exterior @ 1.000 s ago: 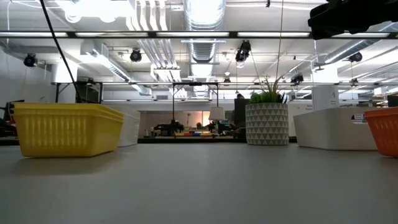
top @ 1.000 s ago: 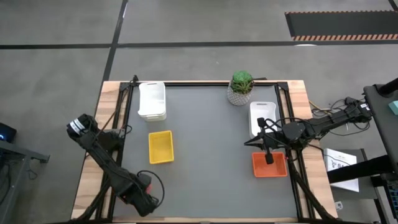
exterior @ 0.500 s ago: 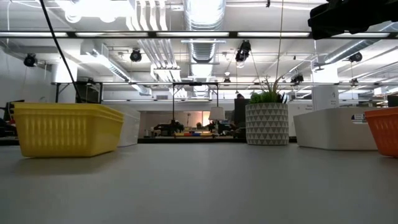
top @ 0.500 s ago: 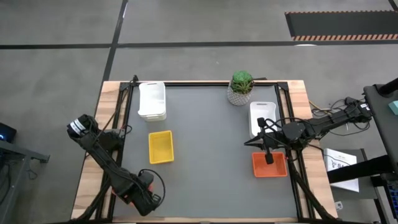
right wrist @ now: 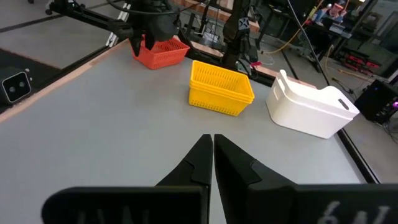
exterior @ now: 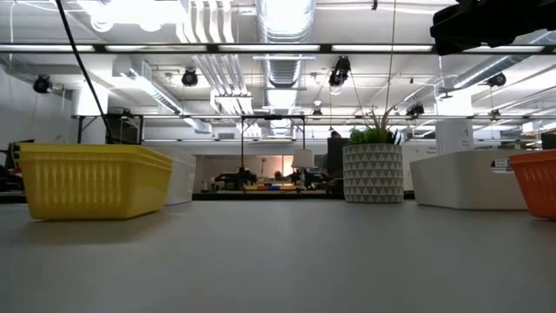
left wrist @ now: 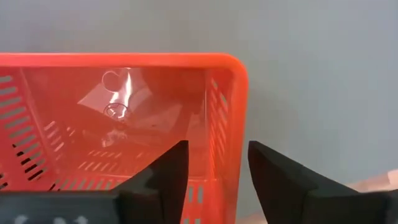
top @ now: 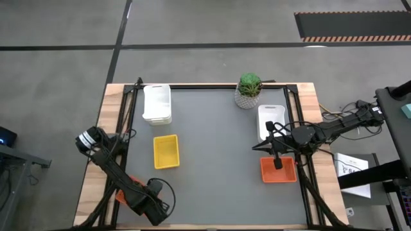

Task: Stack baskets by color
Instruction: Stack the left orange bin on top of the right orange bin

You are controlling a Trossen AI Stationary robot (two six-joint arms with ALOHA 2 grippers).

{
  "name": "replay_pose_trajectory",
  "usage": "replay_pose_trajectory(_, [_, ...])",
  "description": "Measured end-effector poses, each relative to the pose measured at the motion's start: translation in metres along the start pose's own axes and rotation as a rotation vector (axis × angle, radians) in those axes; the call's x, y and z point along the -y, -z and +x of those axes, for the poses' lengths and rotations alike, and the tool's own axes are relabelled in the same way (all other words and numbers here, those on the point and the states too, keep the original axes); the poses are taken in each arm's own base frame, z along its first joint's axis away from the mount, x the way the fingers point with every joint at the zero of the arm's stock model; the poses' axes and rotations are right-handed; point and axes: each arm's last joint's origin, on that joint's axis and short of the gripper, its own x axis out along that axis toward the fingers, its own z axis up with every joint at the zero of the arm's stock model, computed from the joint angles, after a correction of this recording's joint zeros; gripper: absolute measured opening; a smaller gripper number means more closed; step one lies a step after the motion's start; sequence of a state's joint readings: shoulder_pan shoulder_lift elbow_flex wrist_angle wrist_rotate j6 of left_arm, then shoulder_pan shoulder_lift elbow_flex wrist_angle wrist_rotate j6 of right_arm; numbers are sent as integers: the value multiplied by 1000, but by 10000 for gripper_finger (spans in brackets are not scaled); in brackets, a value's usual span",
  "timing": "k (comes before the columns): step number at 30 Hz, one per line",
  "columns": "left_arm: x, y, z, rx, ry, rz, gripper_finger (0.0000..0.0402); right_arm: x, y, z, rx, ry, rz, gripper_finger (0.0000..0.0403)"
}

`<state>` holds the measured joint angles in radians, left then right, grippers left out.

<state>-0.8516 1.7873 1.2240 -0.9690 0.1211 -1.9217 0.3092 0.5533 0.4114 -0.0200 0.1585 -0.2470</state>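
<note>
No brand or writing can be read on any basket; the only mark is a clear film patch, perhaps a sticker, inside the orange basket at the left gripper. That basket sits at the worktop's 7 o'clock corner, mostly hidden under the arm in the high view, and the gripper's jaws stand spread either side of its side wall, neither jaw clearly pressing it. A yellow stack lies at about 9 o'clock, empty on top. A white stack sits at 11 o'clock, with a plant at 1 o'clock. A single white basket lies at 3 o'clock, and a second orange basket at 4 o'clock. The right gripper points left over bare mat beside that basket, jaws pressed together and holding nothing.
</note>
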Motion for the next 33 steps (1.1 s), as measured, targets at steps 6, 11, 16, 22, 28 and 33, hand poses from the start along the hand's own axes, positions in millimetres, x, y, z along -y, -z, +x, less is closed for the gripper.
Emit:
replay_pose_trajectory(6, [2, 1, -2, -8, 15, 34, 78, 0, 0, 0, 0, 0, 1, 9])
replay_pose_trajectory(11, [6, 3, -7, -19, 40, 101, 8, 0, 0, 0, -1, -2, 2, 9])
replay_pose_trajectory(16, [16, 12, -27, -104, 86, 211, 2, 0, 1, 0, -4, -11, 7, 9])
replay_pose_trajectory(22, [34, 17, -72, -70, 226, 318, 0, -1, 2, 0, -20, -17, 16, 9])
replay_pose_trajectory(28, [64, 3, -142, 341, 539, 625, 0, -3, 2, -1, -6, -85, 24, 9])
replay_pose_trajectory(33, [77, -20, -180, 776, 540, 891, 0, -4, 3, -1, -9, -121, 27, 9])
